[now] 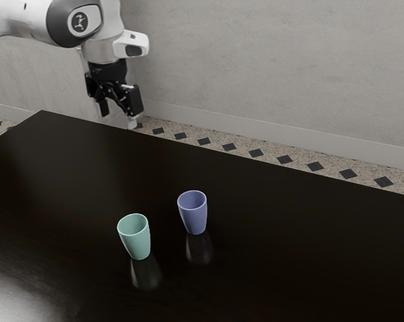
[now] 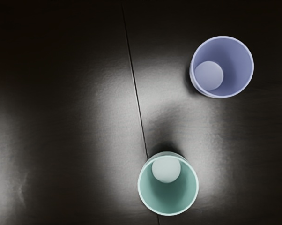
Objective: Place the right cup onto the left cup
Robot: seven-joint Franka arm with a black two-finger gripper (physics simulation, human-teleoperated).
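Grey plaster wall (image 1: pixel 276 67) and a strip of diamond-patterned floor (image 1: pixel 229 147) lie behind the dark, glossy table (image 1: pixel 309 261). Over the table's far side, the white arm (image 1: pixel 27 20) reaches in from the exterior view's left, its black gripper (image 1: pixel 117 115) pointing down, raised well above the tabletop. Its two fingers stand spread, with nothing between them.

Both cups are upright, mouths up, apart from each other. The lavender cup (image 1: pixel 193 213) is further toward the exterior view's right; the mint cup (image 1: pixel 135 238) stands to its left there, closer to the camera. Going by that view, I take lavender as the one to lift and mint as the one to receive it.

What matters next is the offset: the lavender cup lies below the gripper and across toward the exterior view's right. Its long axis is vertical, so a straight descent, fingers astride the rim, should suit it.
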